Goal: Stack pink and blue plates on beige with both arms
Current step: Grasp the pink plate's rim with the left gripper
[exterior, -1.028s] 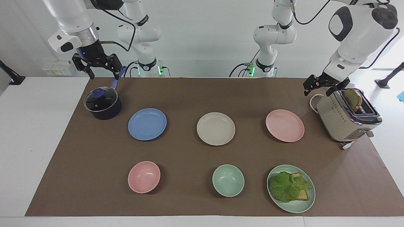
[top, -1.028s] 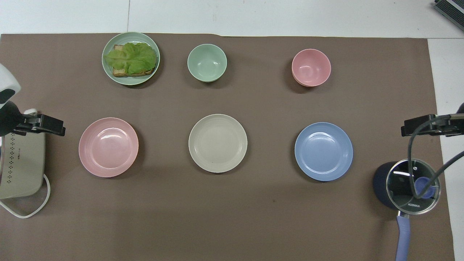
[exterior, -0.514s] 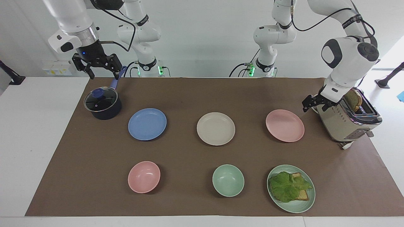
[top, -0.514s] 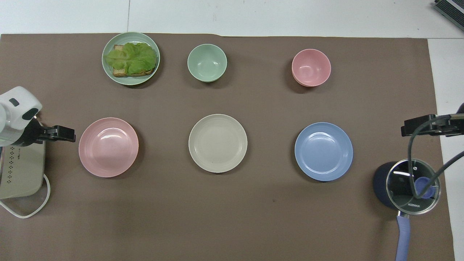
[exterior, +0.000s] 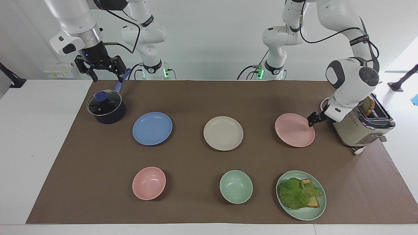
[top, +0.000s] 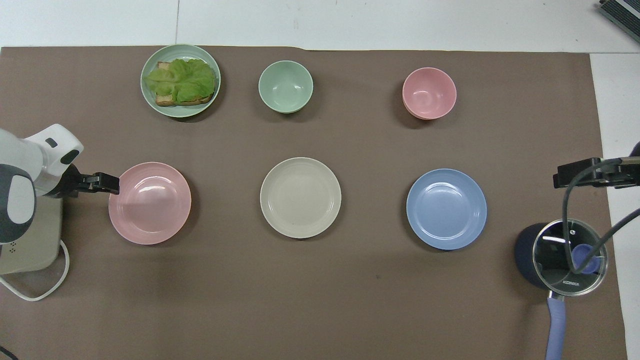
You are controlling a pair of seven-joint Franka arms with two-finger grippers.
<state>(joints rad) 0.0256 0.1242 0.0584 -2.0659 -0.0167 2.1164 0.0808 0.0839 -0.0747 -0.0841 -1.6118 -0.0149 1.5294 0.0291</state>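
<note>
The pink plate [exterior: 294, 130] [top: 150, 203], the beige plate [exterior: 223, 133] [top: 300, 197] and the blue plate [exterior: 152, 128] [top: 446, 208] lie flat in one row on the brown mat, beige in the middle, each apart from the others. My left gripper [exterior: 312, 120] [top: 107, 182] is at the pink plate's rim, on the toaster's side, open and holding nothing. Whether it touches the rim I cannot tell. My right gripper [exterior: 107, 75] [top: 575, 174] hangs open and empty high up beside the pot, across from its handle, away from the blue plate.
A beige toaster [exterior: 359, 129] with bread stands beside the pink plate at the left arm's end. A dark lidded pot [exterior: 106, 107] stands beside the blue plate. Farther from the robots are a pink bowl [exterior: 149, 182], a green bowl [exterior: 235, 186] and a green plate [exterior: 307, 216] with lettuce toast.
My left arm has come down from above the toaster and swung toward the pink plate, bringing its gripper close to the rim. The right arm and all plates have stayed put.
</note>
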